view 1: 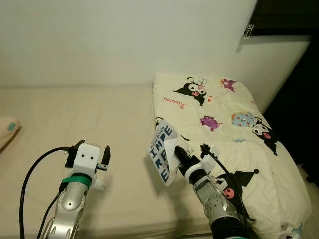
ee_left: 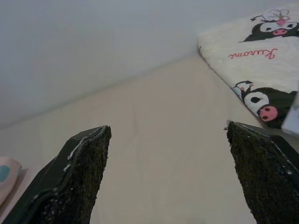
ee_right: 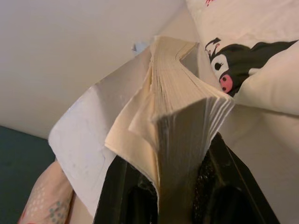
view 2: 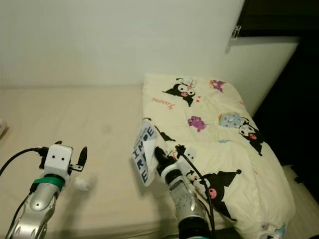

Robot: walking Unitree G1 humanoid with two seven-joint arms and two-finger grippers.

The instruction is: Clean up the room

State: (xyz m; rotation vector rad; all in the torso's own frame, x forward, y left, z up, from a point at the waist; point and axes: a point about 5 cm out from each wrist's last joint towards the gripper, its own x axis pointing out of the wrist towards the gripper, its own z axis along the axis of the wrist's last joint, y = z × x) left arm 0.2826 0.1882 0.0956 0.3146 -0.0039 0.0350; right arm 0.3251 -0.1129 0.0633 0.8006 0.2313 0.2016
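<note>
Now my right gripper (view 1: 175, 153) is clamped on the book (view 1: 163, 151), at five o'clock above the bed (view 1: 99, 119); my left gripper (view 1: 94, 155), at seven o'clock, seems spread apart.

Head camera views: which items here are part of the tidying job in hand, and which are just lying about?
In hand:
- book, clamped upright in the right gripper, above the bed's edge
- left gripper, jaws open, holding nothing, over the mattress

Lying about:
- cartoon-print duvet, folded on the bed
- pillow corner at far left
</note>
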